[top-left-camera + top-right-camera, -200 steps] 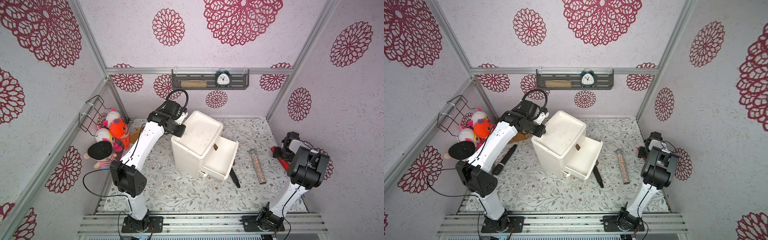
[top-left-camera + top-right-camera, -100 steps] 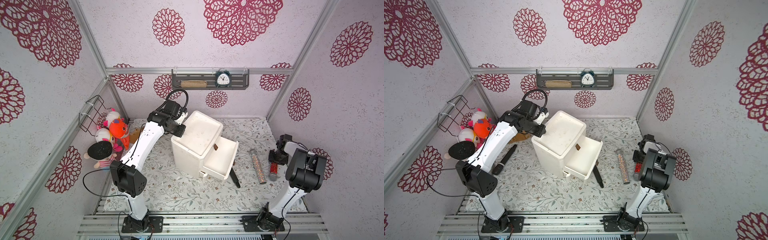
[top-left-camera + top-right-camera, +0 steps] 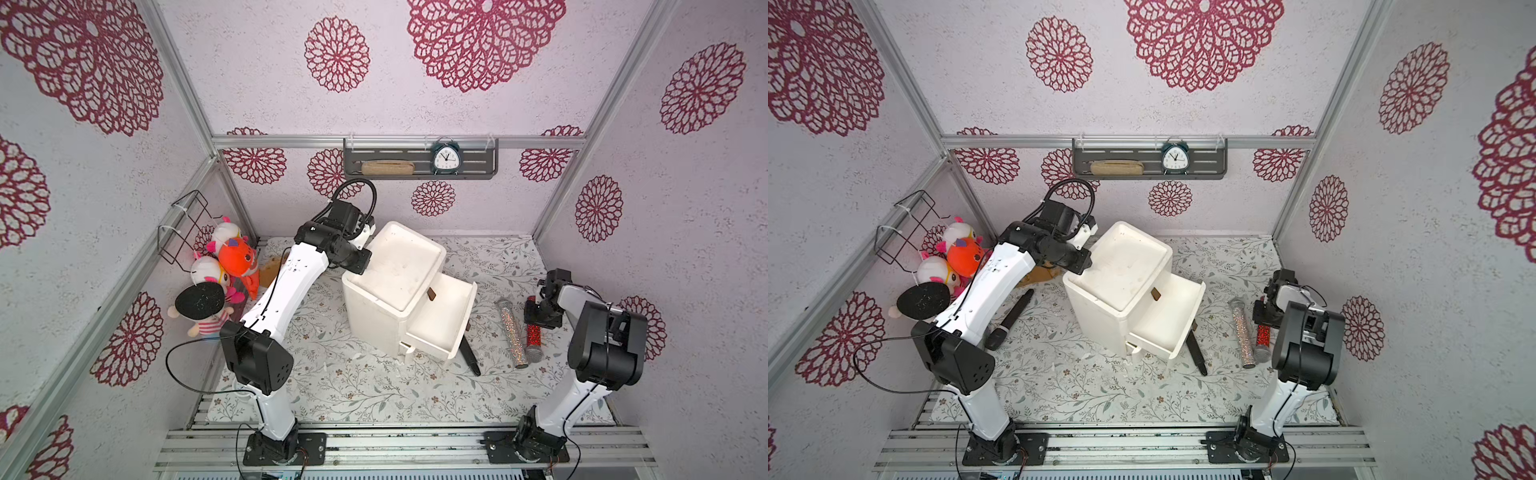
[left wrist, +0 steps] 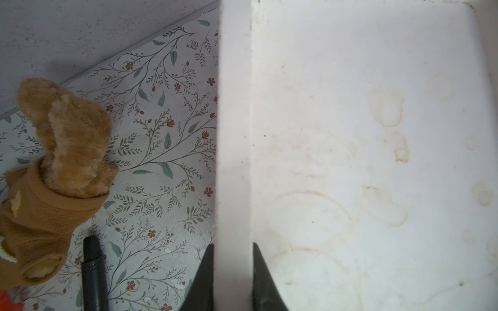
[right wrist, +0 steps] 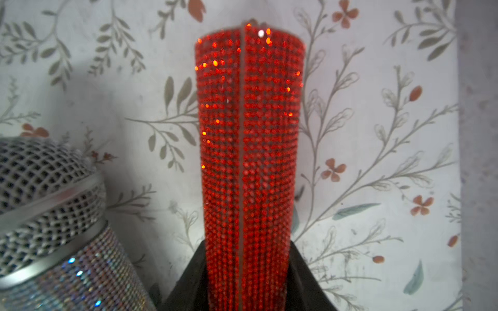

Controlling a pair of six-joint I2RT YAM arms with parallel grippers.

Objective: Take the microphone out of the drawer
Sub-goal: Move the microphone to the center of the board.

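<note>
1. A robot test cell dressed as a living room: wallpapered panels [image 3: 415, 104] held in aluminium posts [image 3: 187, 95].
2. Left arm [image 3: 286, 291] and right arm [image 3: 582, 390] bolted to a slotted rail [image 3: 415, 446].
3. Homely props (alarm clock [image 3: 445, 160], plush toys [image 3: 235, 257]) around a floral mat [image 3: 353, 386].

No legible text or labels anywhere, alarm clock [image 3: 445, 160] dial numerals too small to read

A clock [image 3: 445, 160] is set on a grey shelf [image 3: 478, 164] on the back wall. Soft toys [image 3: 232, 259] are piled near a wire basket [image 3: 185, 226] by the side wall.
</note>
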